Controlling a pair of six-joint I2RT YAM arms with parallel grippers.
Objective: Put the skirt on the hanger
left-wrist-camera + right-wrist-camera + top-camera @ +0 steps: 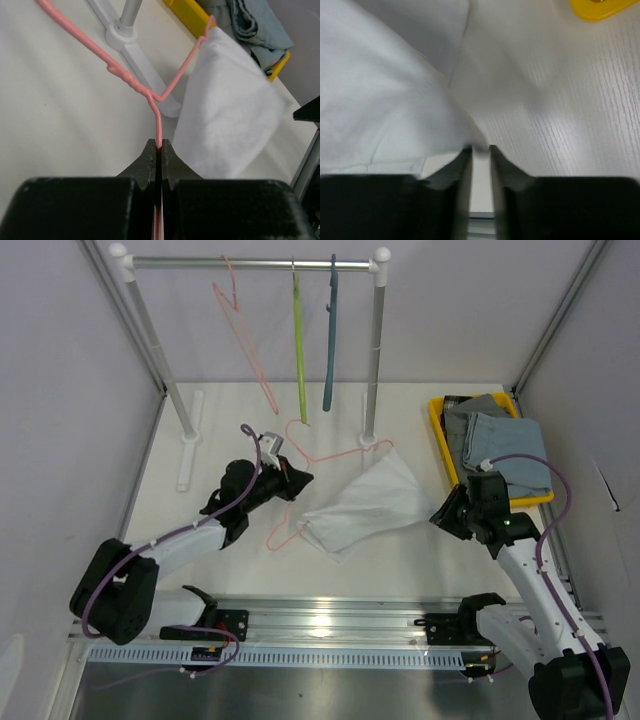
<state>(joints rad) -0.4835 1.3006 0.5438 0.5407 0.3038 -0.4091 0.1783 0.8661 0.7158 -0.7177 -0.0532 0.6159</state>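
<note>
1. Left claw (298,478), seen from above, holds the pink hanger (350,452) up off the white surface (420,570). The white skirt (365,505) is up off the surface too, and its top corner meets the hanger's right end. The right claw (441,512) is just beside the skirt's right edge. Past it, a yellow bin (437,435) holds folded blue clothes (500,445). At the back, a rack (250,261) holds three more hangers.
2. From the left wrist, the left claw (159,146) is squeezed tight on the thin wire of the pink hanger (130,78). The skirt (225,115) is on the right, with its top corner at the hanger's far bend. The yellow bin (187,12) and the blue clothes (255,25) are behind it.
3. From the right wrist, the right claw (480,148) has its two fingers a little way apart. The skirt (385,100) fills the left side, and its edge comes right up to the tips. I cannot tell if they touch it.
</note>
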